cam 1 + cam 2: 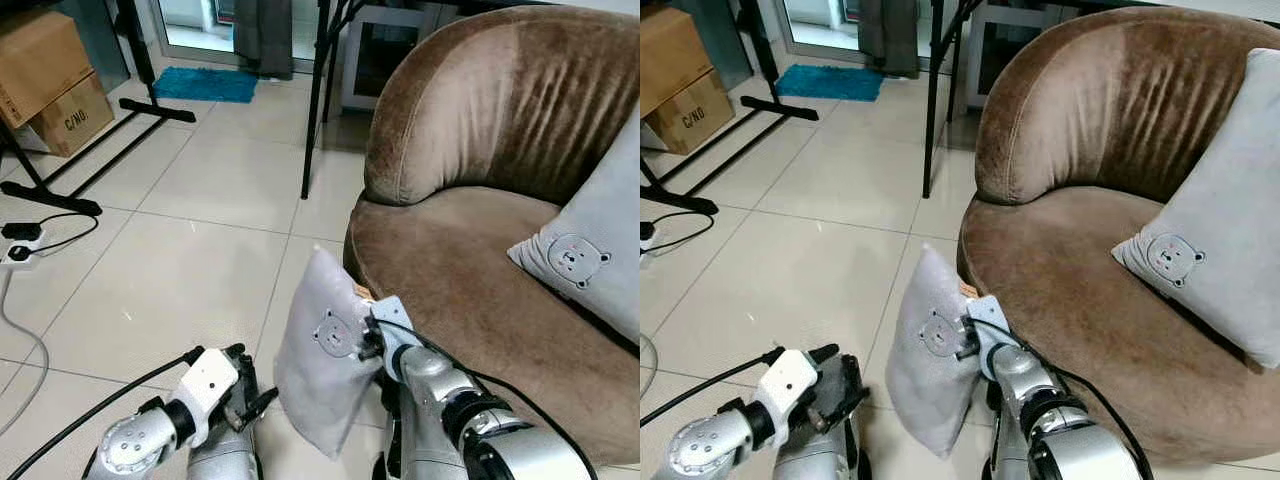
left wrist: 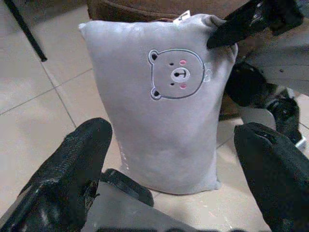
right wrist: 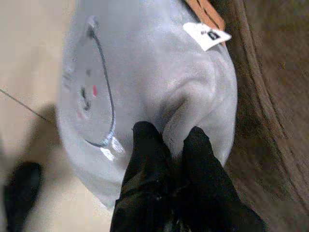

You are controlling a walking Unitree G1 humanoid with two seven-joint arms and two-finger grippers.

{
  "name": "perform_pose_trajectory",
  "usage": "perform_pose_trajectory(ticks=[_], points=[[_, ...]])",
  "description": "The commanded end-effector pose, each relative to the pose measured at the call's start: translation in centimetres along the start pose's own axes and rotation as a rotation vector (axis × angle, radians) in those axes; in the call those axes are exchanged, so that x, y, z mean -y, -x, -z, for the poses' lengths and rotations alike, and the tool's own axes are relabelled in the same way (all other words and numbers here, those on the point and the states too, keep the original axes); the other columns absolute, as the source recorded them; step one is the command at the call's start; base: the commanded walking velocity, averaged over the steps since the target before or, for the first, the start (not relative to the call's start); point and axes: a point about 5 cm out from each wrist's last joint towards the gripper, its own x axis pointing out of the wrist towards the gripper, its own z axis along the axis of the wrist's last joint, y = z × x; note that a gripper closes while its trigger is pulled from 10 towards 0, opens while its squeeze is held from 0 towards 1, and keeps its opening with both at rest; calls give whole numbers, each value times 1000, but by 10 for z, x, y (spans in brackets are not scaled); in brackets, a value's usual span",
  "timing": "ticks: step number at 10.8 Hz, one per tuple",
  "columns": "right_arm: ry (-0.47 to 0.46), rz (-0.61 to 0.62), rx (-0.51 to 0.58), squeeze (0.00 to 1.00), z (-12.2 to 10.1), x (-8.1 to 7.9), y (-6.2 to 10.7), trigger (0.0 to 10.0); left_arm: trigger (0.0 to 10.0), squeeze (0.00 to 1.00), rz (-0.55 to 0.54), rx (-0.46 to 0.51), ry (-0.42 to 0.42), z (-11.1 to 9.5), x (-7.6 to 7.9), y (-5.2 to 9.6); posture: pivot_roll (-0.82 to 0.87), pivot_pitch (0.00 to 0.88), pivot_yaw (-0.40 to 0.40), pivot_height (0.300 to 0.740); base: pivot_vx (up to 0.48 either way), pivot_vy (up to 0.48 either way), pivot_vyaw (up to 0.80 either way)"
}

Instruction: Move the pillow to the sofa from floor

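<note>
A grey pillow with a bear face hangs upright just off the tiled floor, beside the front edge of the brown sofa. My right gripper is shut on the pillow's upper corner, pinching a fold of fabric between its black fingers. A white tag sits near the pinched corner. My left gripper is open, low and to the left of the pillow, apart from it; its fingers frame the pillow in the left wrist view.
A second grey bear pillow leans on the sofa's right side. Cardboard boxes, black stand legs, a power strip with cables and a blue mat lie on the floor to the left and behind.
</note>
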Motion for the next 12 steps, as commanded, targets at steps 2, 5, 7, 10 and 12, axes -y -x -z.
perform_pose_trajectory(ticks=[2, 5, 7, 10, 12], points=[[-94, -200, 247, 0, -49, -5, 1, 0, 10000, 0, -15, 55, 16, -10, -7, -2, 163, 0, -59, 501, 0, 0, 0], [-270, -434, 616, 0, -120, 6, 30, 0, 10000, 0, 44, 119, 0, -30, -23, 26, 127, 0, -66, 501, 0, 0, 0], [-384, -400, 849, 0, -171, 25, 63, 0, 10000, 0, -62, 232, -45, -61, -32, 23, 110, 0, -79, 501, 0, 0, 0], [-463, -277, 1128, 0, -222, 51, 135, 0, 10000, 0, -189, 353, -44, -93, -36, 25, 100, 0, -93, 501, 0, 0, 0], [-291, -17, 1085, 0, -225, 70, 159, 10000, 10000, 0, -354, 359, -54, -109, -42, 22, 70, 0, -85, 501, 0, 0, 0]])
